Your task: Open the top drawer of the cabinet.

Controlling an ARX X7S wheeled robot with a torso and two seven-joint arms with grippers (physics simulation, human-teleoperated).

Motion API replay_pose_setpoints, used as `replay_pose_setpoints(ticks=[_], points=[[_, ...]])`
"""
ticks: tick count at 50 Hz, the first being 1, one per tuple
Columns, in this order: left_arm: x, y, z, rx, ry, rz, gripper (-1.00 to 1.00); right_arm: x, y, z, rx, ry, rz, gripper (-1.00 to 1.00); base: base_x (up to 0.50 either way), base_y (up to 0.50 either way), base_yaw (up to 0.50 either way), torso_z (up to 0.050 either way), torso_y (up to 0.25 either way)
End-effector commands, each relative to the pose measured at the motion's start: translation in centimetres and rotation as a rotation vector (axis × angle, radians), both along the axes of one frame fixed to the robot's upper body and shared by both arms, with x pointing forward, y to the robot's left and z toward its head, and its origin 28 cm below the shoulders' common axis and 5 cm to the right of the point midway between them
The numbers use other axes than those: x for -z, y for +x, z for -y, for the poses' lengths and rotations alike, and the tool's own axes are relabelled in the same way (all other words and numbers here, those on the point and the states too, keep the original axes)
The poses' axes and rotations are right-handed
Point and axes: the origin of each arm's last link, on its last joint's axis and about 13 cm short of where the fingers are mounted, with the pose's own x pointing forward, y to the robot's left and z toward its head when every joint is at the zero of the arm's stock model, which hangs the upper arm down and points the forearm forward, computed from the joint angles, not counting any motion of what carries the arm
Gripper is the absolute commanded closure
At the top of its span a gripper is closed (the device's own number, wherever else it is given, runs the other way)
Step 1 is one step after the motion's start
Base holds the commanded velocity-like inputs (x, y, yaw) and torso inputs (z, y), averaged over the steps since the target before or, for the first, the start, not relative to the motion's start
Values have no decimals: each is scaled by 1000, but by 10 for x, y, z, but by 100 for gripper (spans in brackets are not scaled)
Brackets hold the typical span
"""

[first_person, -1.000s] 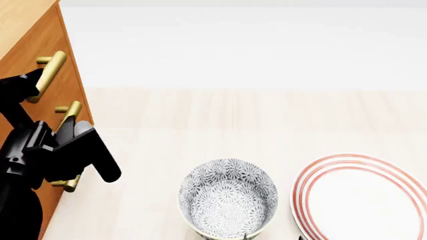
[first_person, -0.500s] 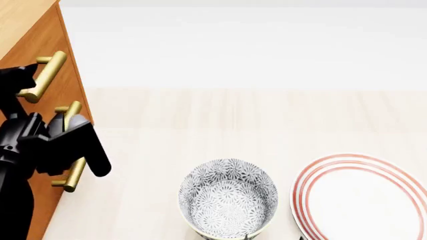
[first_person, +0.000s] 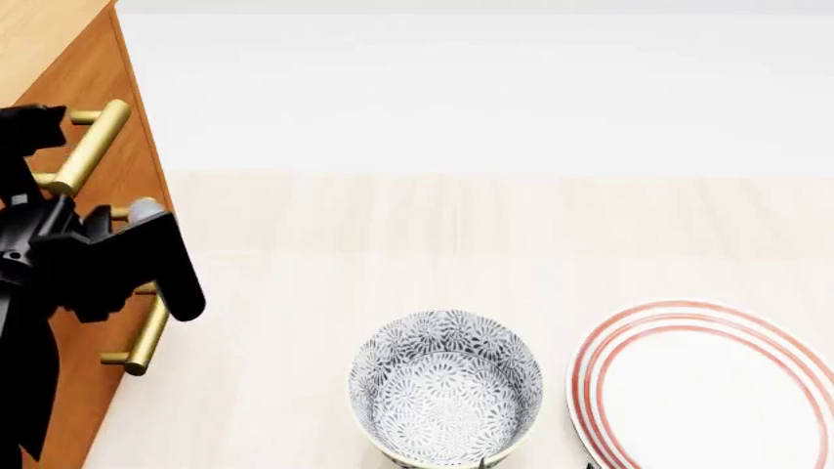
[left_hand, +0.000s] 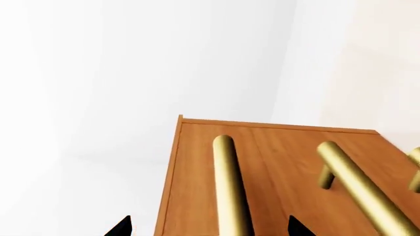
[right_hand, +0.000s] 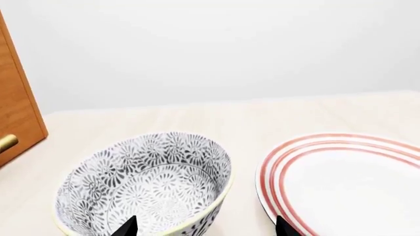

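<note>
At the head view's left edge, the cabinet point(first_person: 98, 88) keeps its top drawer point(first_person: 72, 98) closed. The left gripper point(left_hand: 206, 228), fingers wide, straddles a brass handle point(left_hand: 229, 187) (rigid, likely slippery); grasp mid-bar.

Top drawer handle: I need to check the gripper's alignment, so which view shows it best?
Left wrist view: the top drawer handle runs between open fingertips. Head view has it partly arm-covered; right wrist view lacks it.

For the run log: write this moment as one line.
left claw: open, at cabinet front | top drawer: shut, handle ungrasped | right claw: open, over patterned bowl
</note>
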Motion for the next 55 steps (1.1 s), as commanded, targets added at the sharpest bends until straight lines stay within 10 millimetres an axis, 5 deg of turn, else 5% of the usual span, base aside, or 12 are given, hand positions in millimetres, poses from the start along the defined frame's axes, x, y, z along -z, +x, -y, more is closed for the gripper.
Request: replay_pose_setpoints(ticks=[1, 34, 35, 55], points=[[-6, 7, 3, 3, 7, 10, -100, -1, 1, 0, 0, 0, 10, -100, 0, 0, 0, 0, 0], [4, 19, -3, -37, 7, -33, -100, 3, 2, 0, 2, -2, -6, -100, 0, 0, 0, 0, 0], [4, 19, -4, -37, 11, -31, 100, 3, 2, 0, 2, -2, -6, -100, 0, 0, 0, 0, 0], [1, 21, 3, -24, 19, -25, 100, 2, 1, 0, 0, -4, -11, -100, 1, 0, 0, 0, 0]])
